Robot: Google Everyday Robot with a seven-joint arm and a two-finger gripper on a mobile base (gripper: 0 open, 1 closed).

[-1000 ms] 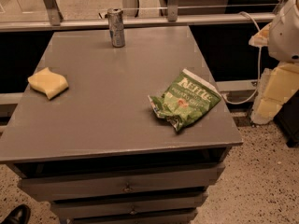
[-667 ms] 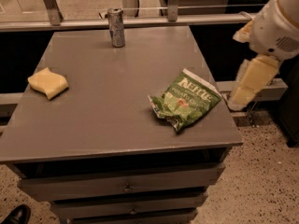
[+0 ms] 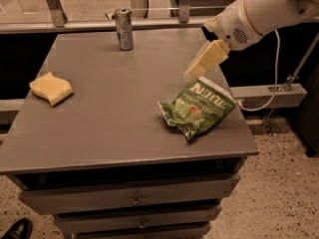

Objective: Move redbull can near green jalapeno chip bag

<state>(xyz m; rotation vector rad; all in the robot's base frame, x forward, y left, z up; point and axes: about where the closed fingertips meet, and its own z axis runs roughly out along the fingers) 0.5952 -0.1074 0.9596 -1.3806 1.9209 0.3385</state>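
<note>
The redbull can [image 3: 123,29] stands upright at the far edge of the grey table [image 3: 114,113], left of centre. The green jalapeno chip bag [image 3: 197,107] lies crumpled near the table's right edge, white "Kettle" lettering up. My gripper [image 3: 198,67] hangs from the white arm [image 3: 259,9] that reaches in from the upper right. It is in the air just above the bag's far end and well to the right of the can. It holds nothing.
A pale yellow sponge-like lump [image 3: 51,88] lies at the table's left side. Drawers [image 3: 134,200] run below the table top. A rail and metal posts [image 3: 52,6] stand behind the far edge. A cable [image 3: 271,78] hangs at the right. A shoe [image 3: 15,229] is at the bottom left.
The arm has swung in from the right edge toward the left and up over the table, so my gripper now hangs above the bag's far end. The can, bag and lump have not moved.
</note>
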